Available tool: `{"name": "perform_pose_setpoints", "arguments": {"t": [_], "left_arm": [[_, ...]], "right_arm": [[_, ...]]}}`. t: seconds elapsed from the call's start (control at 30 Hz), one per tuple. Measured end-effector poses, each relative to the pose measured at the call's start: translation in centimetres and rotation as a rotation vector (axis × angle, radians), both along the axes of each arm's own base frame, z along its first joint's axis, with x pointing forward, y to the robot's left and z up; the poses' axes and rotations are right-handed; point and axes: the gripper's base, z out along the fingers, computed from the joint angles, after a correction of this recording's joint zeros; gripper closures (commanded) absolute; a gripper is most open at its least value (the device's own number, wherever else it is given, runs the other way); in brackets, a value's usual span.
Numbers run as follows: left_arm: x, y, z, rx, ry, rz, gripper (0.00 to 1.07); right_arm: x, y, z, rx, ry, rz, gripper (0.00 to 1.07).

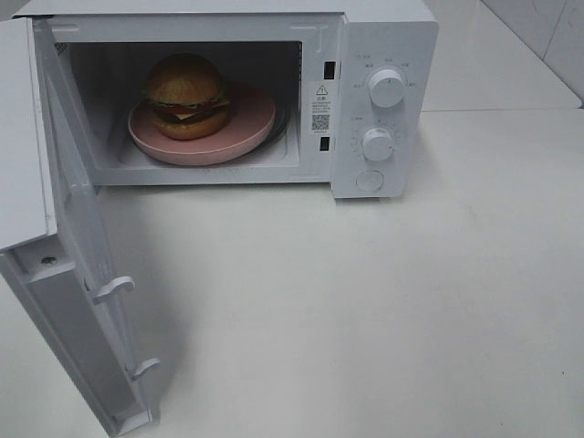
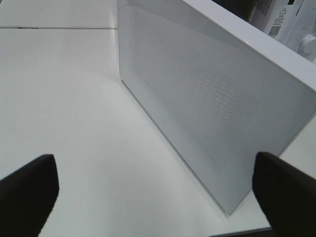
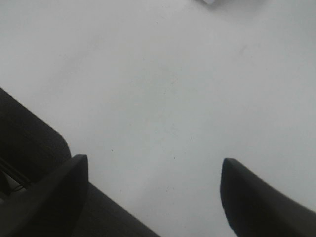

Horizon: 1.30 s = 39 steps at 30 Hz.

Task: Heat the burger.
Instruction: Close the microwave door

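Note:
The burger [image 1: 186, 95], with a golden-brown bun, lettuce and cheese, sits on a pink plate [image 1: 246, 128] inside the white microwave [image 1: 383, 36]. The microwave door [image 1: 87, 274] hangs wide open toward the front left. Neither arm shows in the exterior high view. In the left wrist view my left gripper [image 2: 155, 187] is open, its dark fingertips far apart, facing the outer mesh face of the door [image 2: 197, 98]. The right wrist view shows my right gripper [image 3: 153, 190] open over bare white tabletop [image 3: 158, 89], holding nothing.
Two round knobs [image 1: 387, 88] [image 1: 378, 144] and a round button [image 1: 369, 181] sit on the microwave's right panel. The white tabletop [image 1: 365, 301] stretches in front of and to the right of the oven. A tiled wall [image 1: 547, 36] stands at the back right.

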Motion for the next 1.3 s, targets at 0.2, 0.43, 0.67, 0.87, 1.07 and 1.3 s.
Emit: {"name": "perform_pose_setpoints", "arguments": {"t": [0.2,0.43,0.67,0.87,1.07,1.3], "left_arm": [[0.0,0.0,0.0,0.000,0.000,0.000,0.07],[0.0,0.0,0.0,0.000,0.000,0.000,0.07],[0.0,0.0,0.0,0.000,0.000,0.000,0.07],[0.0,0.0,0.0,0.000,0.000,0.000,0.07],[0.0,0.0,0.0,0.000,0.000,0.000,0.07],[0.0,0.0,0.0,0.000,0.001,0.000,0.07]], "right_arm": [[-0.7,-2.0,-1.7,-0.010,0.017,-0.159,0.36],[-2.2,-3.9,-3.0,0.039,-0.041,-0.326,0.36],[-3.4,-4.4,-3.5,0.138,-0.127,-0.405,0.36],[-4.8,-4.6,-3.5,0.218,-0.232,-0.448,0.37],[-6.1,-5.0,-3.3,0.252,-0.321,-0.483,0.37],[-7.7,-5.2,-3.2,0.282,-0.421,-0.529,0.37]]}}
